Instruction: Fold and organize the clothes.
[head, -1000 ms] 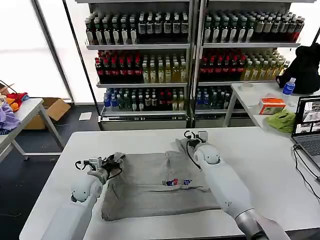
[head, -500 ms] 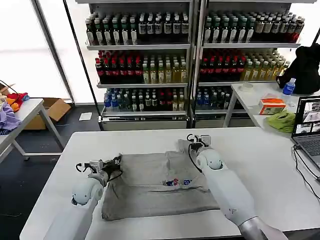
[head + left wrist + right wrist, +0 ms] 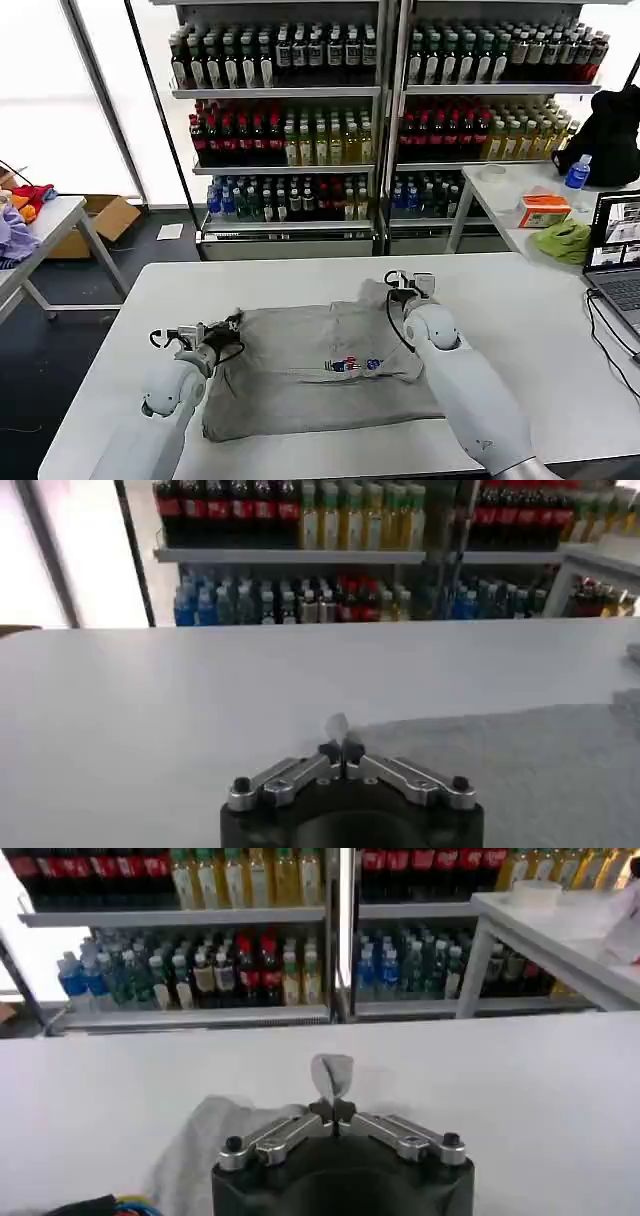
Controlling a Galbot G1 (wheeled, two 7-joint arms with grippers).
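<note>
Left gripper pinching the left edge of a light grey short-sleeved cotton shirt lying flat mid white table, right gripper clamping its far right corner, bare tabletop surrounding.

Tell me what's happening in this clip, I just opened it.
A two-armed robot is working on a grey shirt spread on the white table. The left end effector is shut on the shirt's far left corner, and the right end effector is shut on a pinch of fabric at the far right corner. The shirt lies mostly flat, chest print up, and its near side is already folded over to the middle. Drink shelves stand behind the table.
</note>
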